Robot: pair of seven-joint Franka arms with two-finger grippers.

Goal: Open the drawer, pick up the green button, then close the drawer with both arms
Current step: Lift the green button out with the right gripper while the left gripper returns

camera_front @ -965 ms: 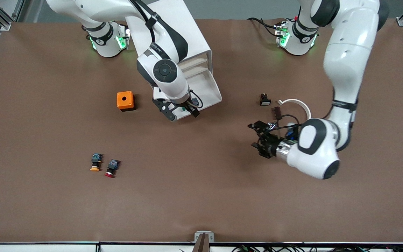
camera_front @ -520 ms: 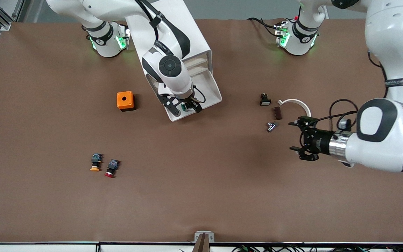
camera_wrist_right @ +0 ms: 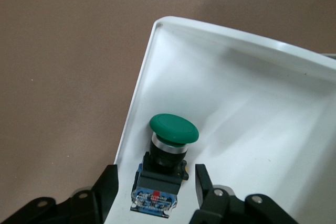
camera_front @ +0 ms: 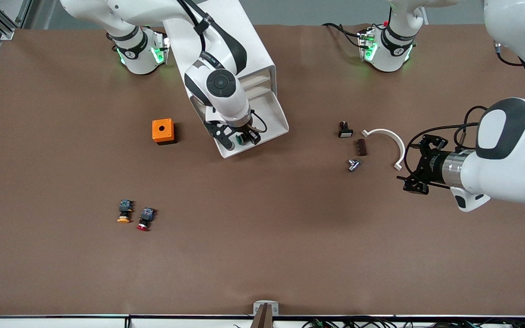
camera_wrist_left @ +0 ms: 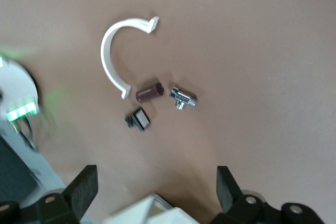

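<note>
The drawer [camera_front: 275, 115] stands pulled out of the white cabinet [camera_front: 249, 37]. Its white tray [camera_wrist_right: 252, 103] holds the button [camera_wrist_right: 173, 129], lying with its green cap, black body and blue rear block showing. My right gripper [camera_front: 242, 138] is down in the drawer. In the right wrist view the right gripper [camera_wrist_right: 155, 190] is open, one finger on each side of the button's body with a small gap at each. The left gripper [camera_front: 414, 164] hangs open and empty over the table toward the left arm's end. Its fingers [camera_wrist_left: 84, 190] stand wide apart.
An orange box [camera_front: 163, 131] with a hole sits beside the drawer toward the right arm's end. An orange-capped button [camera_front: 124, 212] and a red-capped button [camera_front: 145, 218] lie nearer the camera. A white curved piece [camera_front: 388, 136], brown block [camera_front: 361, 146], metal fitting [camera_front: 353, 165] and black switch [camera_front: 345, 130] lie near the left gripper.
The left arm swung away toward its own end of the table. The right gripper settled into the drawer and its fingers narrowed around the green button.
</note>
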